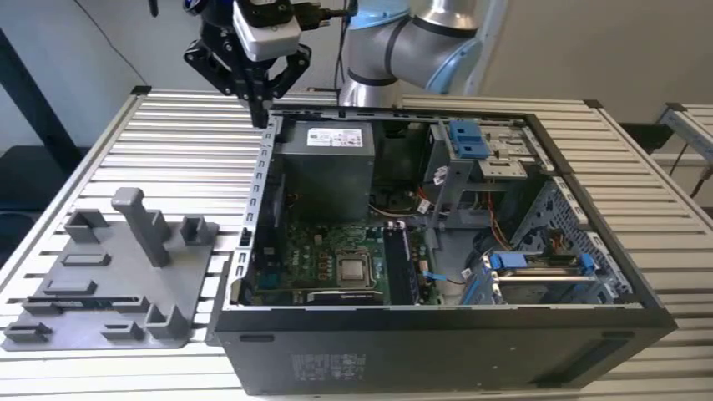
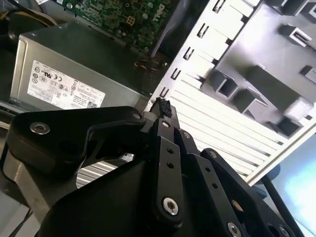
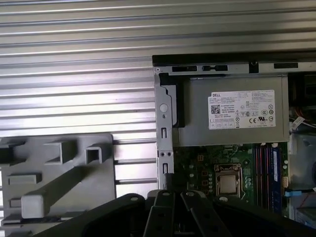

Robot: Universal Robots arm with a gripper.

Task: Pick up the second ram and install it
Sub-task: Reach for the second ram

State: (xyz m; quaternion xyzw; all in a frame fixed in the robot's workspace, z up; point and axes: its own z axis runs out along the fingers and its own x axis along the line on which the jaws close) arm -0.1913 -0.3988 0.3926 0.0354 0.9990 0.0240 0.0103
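Closed hand above the back corner of the open computer case, the second ram well apart from it on the fixture plate.

In the exterior view the hand (image 1: 264,115) hangs with its fingertips (image 2: 163,106) pressed together, over the case's wall beside the grey power supply (image 1: 323,163), at the corner of the computer case (image 1: 446,351) farthest from the camera on that view's left. The second ram (image 1: 83,300) appears as a thin dark strip with a blue-green patch, lying flat in the near part of the grey fixture plate (image 1: 123,280). That plate lies on the slatted metal desk (image 1: 189,142), on the exterior view's left of the case. In the first wrist view the memory slots (image 3: 266,168) run beside the processor socket (image 3: 228,180) on the green motherboard (image 3: 197,165).
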